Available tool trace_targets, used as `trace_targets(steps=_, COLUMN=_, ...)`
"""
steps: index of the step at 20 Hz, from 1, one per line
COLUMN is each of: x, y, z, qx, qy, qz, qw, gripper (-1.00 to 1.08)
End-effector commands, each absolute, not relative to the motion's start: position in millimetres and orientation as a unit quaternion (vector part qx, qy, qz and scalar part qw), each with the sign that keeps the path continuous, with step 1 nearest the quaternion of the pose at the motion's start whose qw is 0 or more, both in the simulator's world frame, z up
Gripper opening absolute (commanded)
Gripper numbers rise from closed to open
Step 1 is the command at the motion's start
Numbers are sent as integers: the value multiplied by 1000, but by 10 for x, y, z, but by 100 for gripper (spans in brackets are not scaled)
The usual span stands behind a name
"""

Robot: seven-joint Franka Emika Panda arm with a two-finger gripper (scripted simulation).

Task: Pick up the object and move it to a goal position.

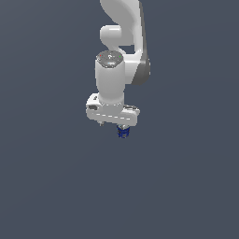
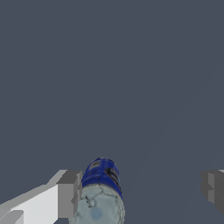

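- Surface [image 1: 46, 186]: uniform dark grey-blue, featureless around the arm.
- Arm [image 1: 116, 70]: white, wrist pointing straight down.
- Gripper [image 1: 122, 130]: fingers spread wide; one pad [image 2: 70, 194] beside the can, the other [image 2: 213, 188] well apart.
- Can [image 1: 123, 133]: dark blue, pale top, directly under the gripper, between the fingers.

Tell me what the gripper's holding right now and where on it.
Nothing is clamped: the gripper is open, one finger beside the blue can's side, the other apart.

light: we see flat, even, dim-grey render | shadows: none cast below the arm [image 1: 122, 42] | glare: none | focus: we find both views slightly soft
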State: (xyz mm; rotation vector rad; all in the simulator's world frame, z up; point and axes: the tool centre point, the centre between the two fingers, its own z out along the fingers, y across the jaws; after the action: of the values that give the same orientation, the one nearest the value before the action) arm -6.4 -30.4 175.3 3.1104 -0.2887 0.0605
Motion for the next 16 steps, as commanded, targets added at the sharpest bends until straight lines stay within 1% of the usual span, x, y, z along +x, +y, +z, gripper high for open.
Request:
trace_targets(steps=1, x=-119, y=-250, z=1704, qx=993, qy=-116, qz=18, qw=7, gripper=100)
trace_targets(steps=16, x=-554, y=89, z=1378, qx=959, qy=-284, qz=6, qw=1, gripper=100)
